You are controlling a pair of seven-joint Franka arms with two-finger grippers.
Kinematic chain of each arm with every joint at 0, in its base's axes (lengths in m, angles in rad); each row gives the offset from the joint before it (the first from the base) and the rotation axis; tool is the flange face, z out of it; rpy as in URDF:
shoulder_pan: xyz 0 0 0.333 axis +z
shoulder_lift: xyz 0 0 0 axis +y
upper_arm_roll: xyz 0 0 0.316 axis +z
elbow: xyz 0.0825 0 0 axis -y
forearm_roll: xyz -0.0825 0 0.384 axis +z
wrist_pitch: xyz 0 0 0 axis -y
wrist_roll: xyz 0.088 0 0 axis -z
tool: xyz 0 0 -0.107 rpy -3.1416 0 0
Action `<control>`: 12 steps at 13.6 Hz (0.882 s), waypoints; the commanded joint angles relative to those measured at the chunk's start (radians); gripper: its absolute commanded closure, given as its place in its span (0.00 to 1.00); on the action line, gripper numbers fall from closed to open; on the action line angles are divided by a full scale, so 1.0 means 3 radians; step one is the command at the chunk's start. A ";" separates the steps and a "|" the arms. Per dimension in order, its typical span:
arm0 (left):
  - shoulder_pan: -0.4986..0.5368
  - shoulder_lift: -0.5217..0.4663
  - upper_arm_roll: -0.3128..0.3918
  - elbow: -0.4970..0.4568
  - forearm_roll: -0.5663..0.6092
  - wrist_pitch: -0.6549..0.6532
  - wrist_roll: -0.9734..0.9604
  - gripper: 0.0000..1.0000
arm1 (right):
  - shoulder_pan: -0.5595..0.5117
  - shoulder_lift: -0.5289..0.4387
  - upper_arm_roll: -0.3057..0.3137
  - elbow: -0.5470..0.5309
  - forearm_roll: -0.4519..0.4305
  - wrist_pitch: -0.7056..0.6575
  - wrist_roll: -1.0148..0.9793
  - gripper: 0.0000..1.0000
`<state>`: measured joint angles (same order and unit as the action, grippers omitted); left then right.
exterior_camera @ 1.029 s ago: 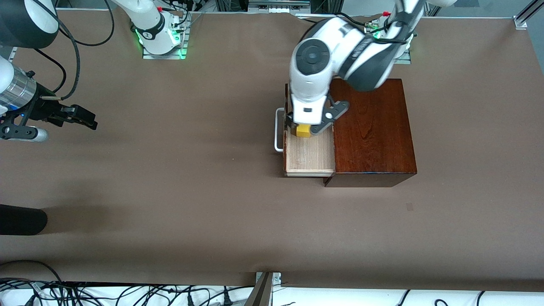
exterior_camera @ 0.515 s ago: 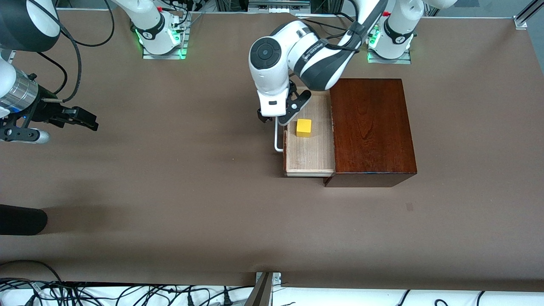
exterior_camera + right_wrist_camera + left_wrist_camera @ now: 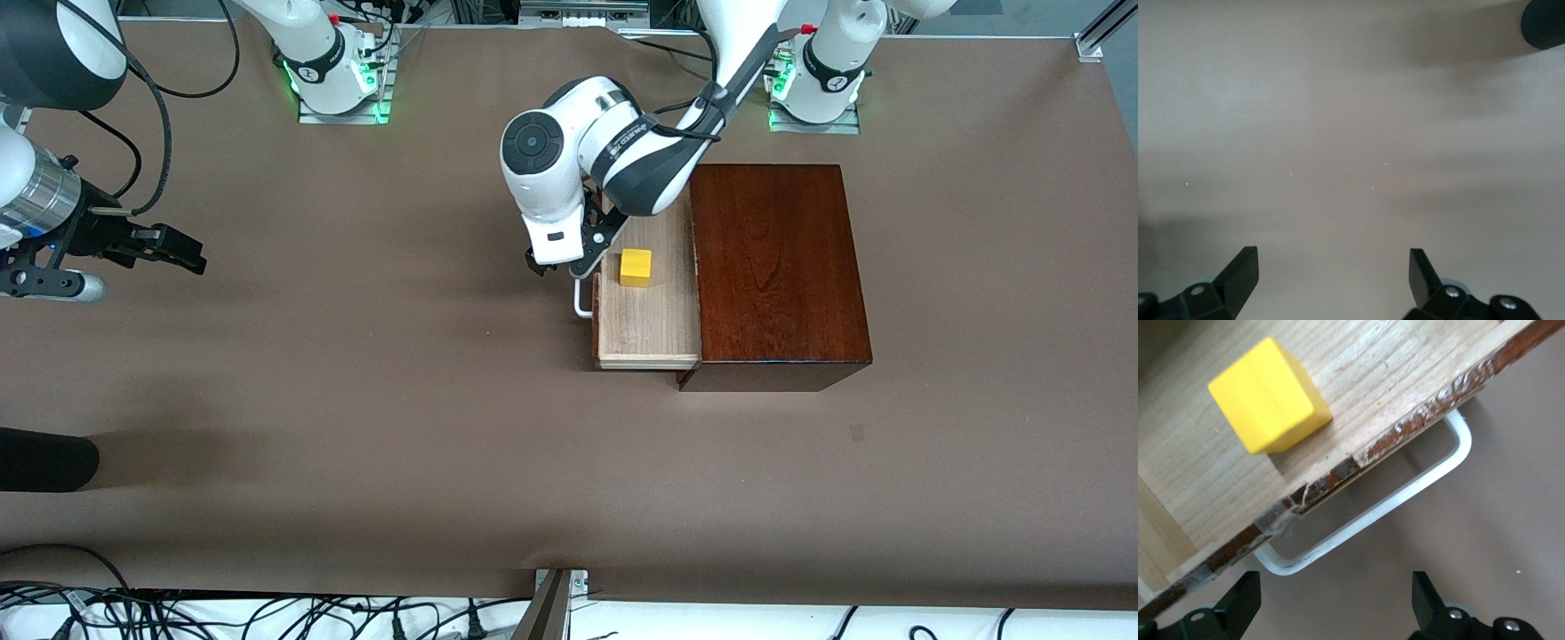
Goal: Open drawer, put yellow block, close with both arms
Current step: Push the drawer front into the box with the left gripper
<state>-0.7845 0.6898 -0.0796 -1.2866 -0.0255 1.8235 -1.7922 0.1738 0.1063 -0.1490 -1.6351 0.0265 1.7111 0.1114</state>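
Note:
The yellow block (image 3: 635,267) (image 3: 1268,397) lies free on the pale floor of the drawer (image 3: 649,333) (image 3: 1358,380). The drawer stands pulled out of the dark mahogany box (image 3: 778,267) toward the right arm's end of the table. My left gripper (image 3: 558,265) (image 3: 1336,607) is open and empty. It hangs just outside the drawer front, by the end of the white loop handle (image 3: 582,302) (image 3: 1405,497) farther from the front camera. My right gripper (image 3: 189,253) (image 3: 1333,280) waits open over bare table at the right arm's end.
A black rounded object (image 3: 44,458) (image 3: 1545,20) pokes in at the table's edge at the right arm's end, nearer to the front camera. Brown tabletop (image 3: 400,400) stretches between the drawer and the right gripper. Cables lie along the edge nearest the camera.
My left gripper has moved off the yellow block, out of the drawer and across its front to the handle. The block has stayed in the drawer. The right arm has barely moved.

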 commanded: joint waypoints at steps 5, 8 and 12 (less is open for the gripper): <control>-0.0069 0.0099 0.0066 0.0152 0.0064 0.0058 0.0017 1.00 | -0.0037 -0.0001 0.0021 0.0005 -0.0048 -0.0002 -0.0013 0.00; 0.0058 0.0124 0.0071 0.0147 0.0065 0.0032 0.0007 1.00 | -0.0037 0.0004 0.0021 0.0005 -0.0048 -0.0002 -0.0013 0.00; 0.0079 0.0129 0.0137 0.0147 0.0085 0.0032 0.0022 1.00 | -0.0037 0.0009 0.0021 0.0005 -0.0048 -0.0002 -0.0013 0.00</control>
<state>-0.7601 0.7132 -0.0449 -1.2752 -0.0205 1.8452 -1.7950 0.1721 0.1108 -0.1494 -1.6351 0.0258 1.7111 0.1112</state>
